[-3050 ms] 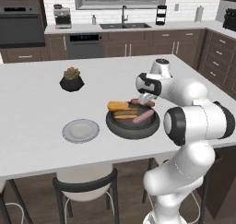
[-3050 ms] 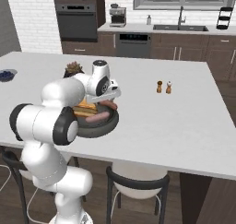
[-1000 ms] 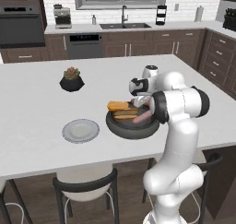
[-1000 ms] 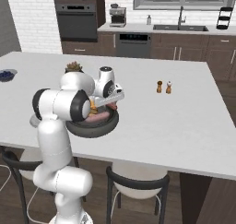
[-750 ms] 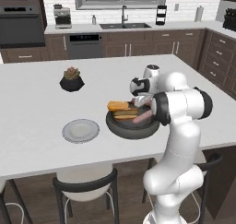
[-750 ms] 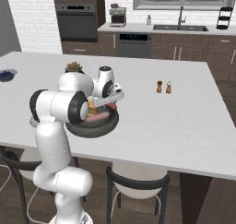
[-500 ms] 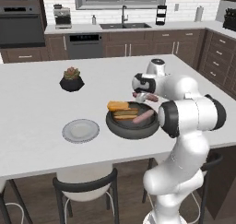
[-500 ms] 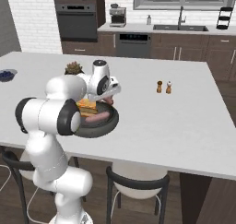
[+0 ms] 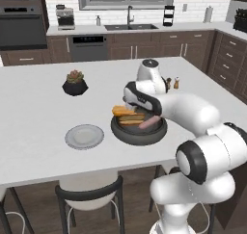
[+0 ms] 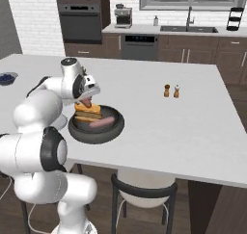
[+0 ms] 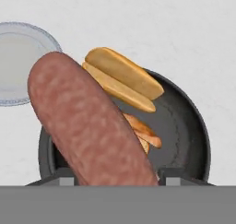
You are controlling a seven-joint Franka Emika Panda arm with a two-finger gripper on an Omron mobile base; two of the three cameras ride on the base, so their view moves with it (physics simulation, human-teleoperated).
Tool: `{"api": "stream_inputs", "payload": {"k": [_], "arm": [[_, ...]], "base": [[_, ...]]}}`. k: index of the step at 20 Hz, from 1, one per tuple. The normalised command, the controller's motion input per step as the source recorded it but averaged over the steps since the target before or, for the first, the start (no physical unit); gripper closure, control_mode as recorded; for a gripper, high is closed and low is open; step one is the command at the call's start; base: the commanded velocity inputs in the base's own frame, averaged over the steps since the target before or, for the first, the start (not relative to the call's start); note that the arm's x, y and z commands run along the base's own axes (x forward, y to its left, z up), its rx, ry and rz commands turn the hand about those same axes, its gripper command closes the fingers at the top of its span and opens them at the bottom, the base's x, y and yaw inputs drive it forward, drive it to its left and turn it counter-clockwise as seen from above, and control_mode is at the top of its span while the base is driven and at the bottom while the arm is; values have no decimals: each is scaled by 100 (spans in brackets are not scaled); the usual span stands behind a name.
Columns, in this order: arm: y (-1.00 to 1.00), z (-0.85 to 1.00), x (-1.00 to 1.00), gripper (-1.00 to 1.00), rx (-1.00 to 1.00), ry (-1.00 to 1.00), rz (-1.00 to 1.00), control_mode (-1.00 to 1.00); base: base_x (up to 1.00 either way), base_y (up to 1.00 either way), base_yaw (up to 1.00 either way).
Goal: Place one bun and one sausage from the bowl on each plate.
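End effector [image 11: 115, 180] apparently gripping sausage [image 11: 87, 126] above bowl [image 11: 189, 126]

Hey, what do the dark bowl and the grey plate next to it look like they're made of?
The bowl looks like matte dark ceramic or cast metal: a thick rim and a dull, faintly textured inside in the hand view. The grey plate looks like glazed ceramic, smooth and pale with a fine raised rim. Both are rendered, so this is only a guess.
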Motion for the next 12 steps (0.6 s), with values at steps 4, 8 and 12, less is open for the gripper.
{"api": "stream_inputs", "payload": {"k": [4, 8, 12], "arm": [[100, 33, -51, 100, 0, 12, -7, -100], [100, 4, -18, 100, 0, 16, -10, -100], [100, -10, 1, 100, 1, 14, -18, -100]], "base": [[0, 0, 0], [0, 0, 0], [0, 0, 0]]}}
